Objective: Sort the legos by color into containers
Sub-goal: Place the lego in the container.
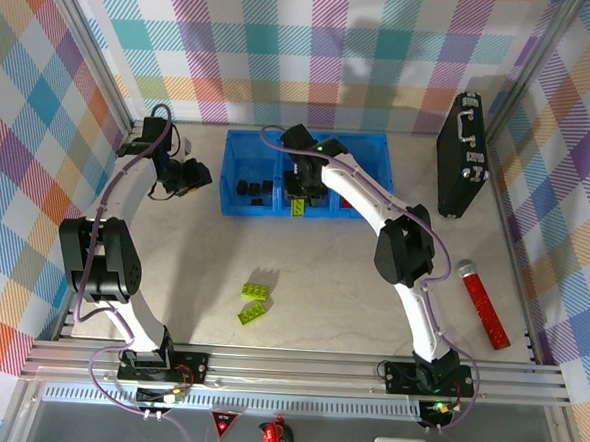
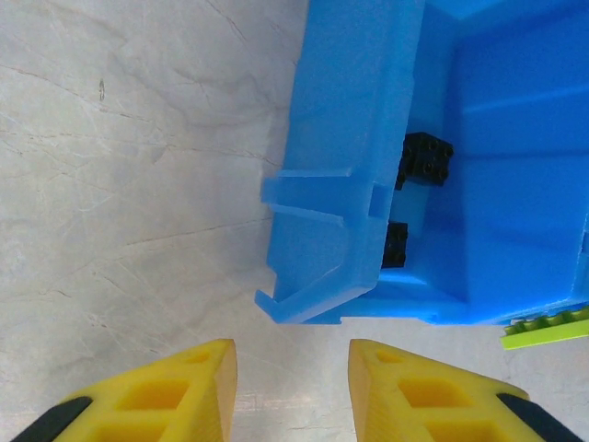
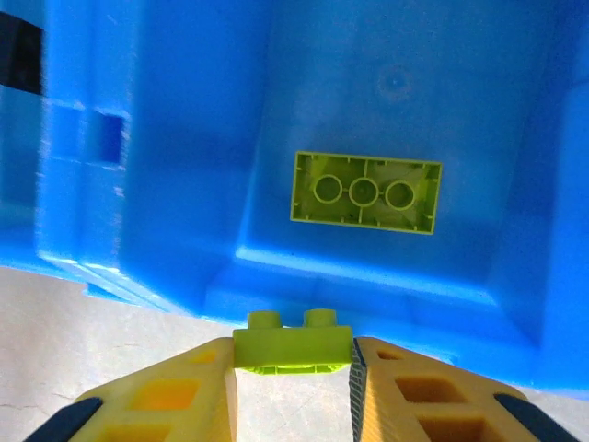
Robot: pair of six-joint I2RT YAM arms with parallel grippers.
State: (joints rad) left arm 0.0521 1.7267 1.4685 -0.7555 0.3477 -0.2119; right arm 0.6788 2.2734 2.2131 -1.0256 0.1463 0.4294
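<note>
The blue three-compartment tray [image 1: 229, 172] stands at the back of the table. My right gripper [image 1: 301, 197] hangs over the front wall of its middle compartment, shut on a lime-green brick [image 3: 293, 345] held on end, studs facing the back. Another green brick [image 3: 365, 192] lies underside up on that compartment's floor [image 3: 184, 184]. Black cubes [image 1: 254, 189] sit in the left compartment, and red bricks [image 1: 348, 199] show in the right one. Two green bricks [image 1: 258, 291] [image 1: 252, 314] lie on the table in front. My left gripper [image 1: 192, 178] stands open beside the tray's left end [image 2: 350, 138], nothing between its fingers [image 2: 207, 387].
A black briefcase [image 1: 460, 156] stands upright at the back right. A red stick with a grey handle [image 1: 483, 305] lies on the right of the table. Plaid walls close in the sides and back.
</note>
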